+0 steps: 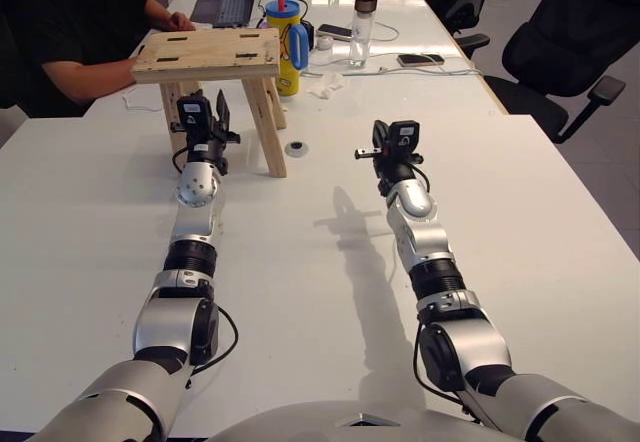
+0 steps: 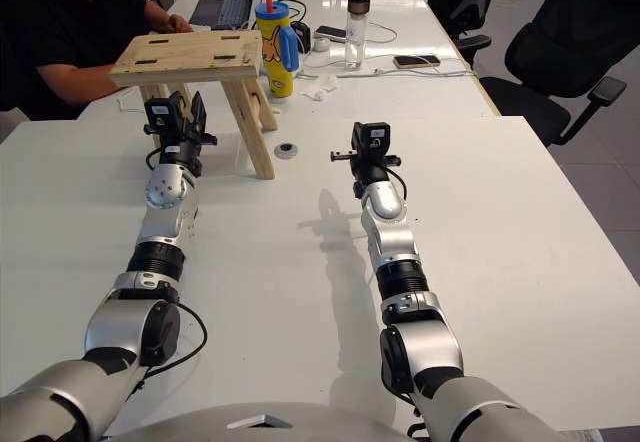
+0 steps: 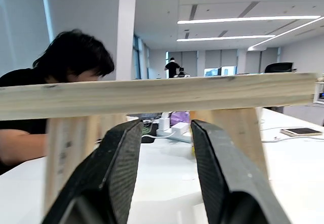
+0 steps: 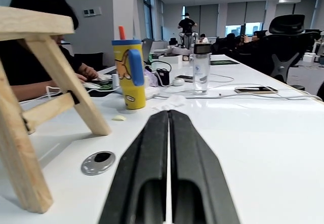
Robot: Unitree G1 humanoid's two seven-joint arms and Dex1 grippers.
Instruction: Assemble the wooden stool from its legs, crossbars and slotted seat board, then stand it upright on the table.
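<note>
While the stool stands upright, the left gripper is held parted just before it, the right gripper pressed closed farther off

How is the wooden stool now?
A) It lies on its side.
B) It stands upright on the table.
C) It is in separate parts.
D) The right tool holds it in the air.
B: the wooden stool stands on its legs on the table; the right tool is shut and empty.
</note>
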